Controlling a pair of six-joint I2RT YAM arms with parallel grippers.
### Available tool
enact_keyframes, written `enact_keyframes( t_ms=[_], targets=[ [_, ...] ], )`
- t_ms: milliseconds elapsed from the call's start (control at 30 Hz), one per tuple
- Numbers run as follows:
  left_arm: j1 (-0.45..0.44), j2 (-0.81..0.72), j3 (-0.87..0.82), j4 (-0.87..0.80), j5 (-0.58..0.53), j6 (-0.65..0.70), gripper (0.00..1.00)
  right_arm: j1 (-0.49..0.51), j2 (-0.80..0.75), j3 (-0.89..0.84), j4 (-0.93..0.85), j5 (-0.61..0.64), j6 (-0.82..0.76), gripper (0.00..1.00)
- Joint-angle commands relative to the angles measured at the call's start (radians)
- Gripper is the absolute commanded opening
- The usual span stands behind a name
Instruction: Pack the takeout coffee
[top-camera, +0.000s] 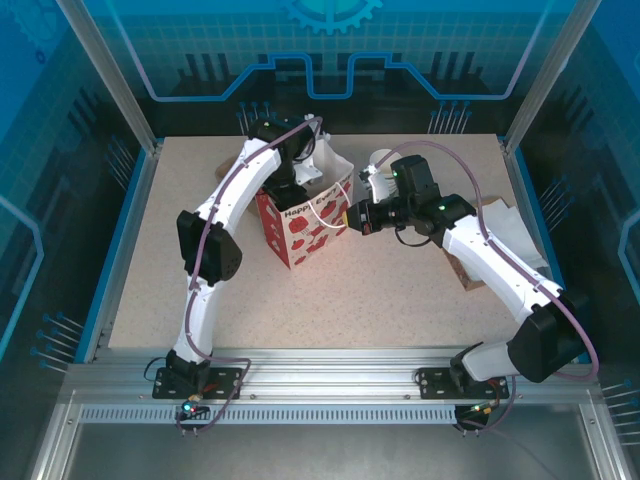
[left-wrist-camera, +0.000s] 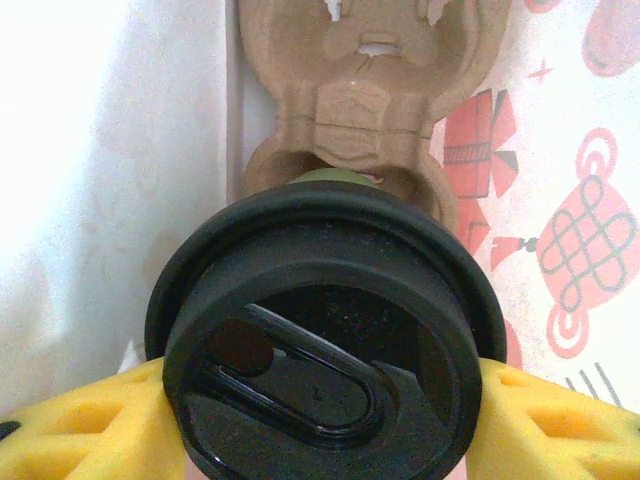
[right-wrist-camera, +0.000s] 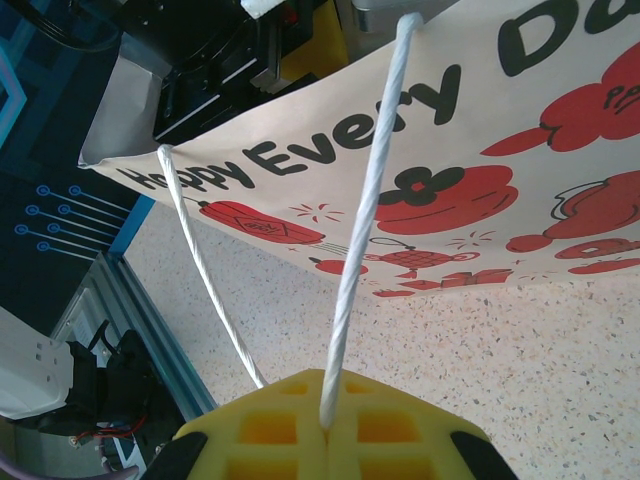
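Note:
The takeout coffee (left-wrist-camera: 320, 340), a dark green cup under a round black lid, hangs inside the red-and-white paper bag (top-camera: 312, 228). My left gripper (left-wrist-camera: 320, 405) is shut on it, with a yellow finger (left-wrist-camera: 80, 425) pressed to each side of the lid. Just beneath the cup lies a brown cardboard cup carrier (left-wrist-camera: 365, 95) on the bag's floor. In the top view my left gripper (top-camera: 293, 180) reaches down into the bag's mouth. My right gripper (right-wrist-camera: 325, 425) is shut on the bag's white cord handle (right-wrist-camera: 375, 200), pulling it to the right at the bag's side (top-camera: 353, 216).
A white cup-like object (top-camera: 378, 163) stands behind the right wrist. White paper (top-camera: 503, 215) and a brown cardboard piece (top-camera: 466, 270) lie under the right arm. Blue rails (top-camera: 112, 250) edge the table; bare speckled tabletop (top-camera: 330, 310) lies in front of the bag.

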Motion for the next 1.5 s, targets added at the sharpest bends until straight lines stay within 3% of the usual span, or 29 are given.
enact_keyframes(
  t_ms=[0,1467],
  targets=[
    [0.006,-0.013,-0.01,-0.013,0.042,0.03,0.47,0.018,0.009,0.021,-0.021,0.008,-0.017,0.04],
    [-0.004,-0.002,-0.028,-0.005,0.024,0.029,0.47,0.023,0.01,0.019,-0.018,0.009,-0.015,0.04]
  ],
)
